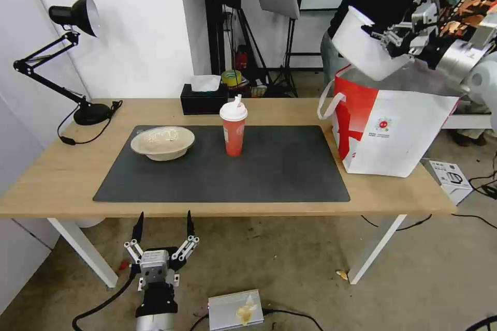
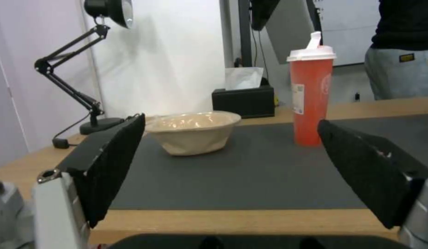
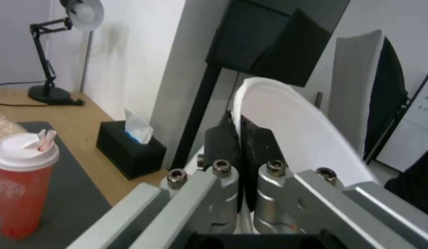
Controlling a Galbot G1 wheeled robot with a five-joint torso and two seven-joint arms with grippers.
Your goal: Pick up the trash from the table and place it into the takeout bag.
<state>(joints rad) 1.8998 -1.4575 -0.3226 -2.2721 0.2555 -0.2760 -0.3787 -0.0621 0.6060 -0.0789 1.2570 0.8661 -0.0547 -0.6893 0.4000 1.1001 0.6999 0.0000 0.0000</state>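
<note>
Holding white bowl (image 1: 362,49) by its rim: right gripper (image 3: 239,138), pinched shut, tilted | takeout bag (image 1: 393,134) directly below | left gripper (image 1: 163,227) spread, in front of surface (image 1: 62,176) edge | cup (image 1: 234,129), beige bowl (image 1: 162,143) ahead.

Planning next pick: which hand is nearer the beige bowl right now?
Left. The left hand is held open in front of the table's near edge, facing the beige bowl. The right hand is far across, holding the white bowl above the takeout bag.
</note>
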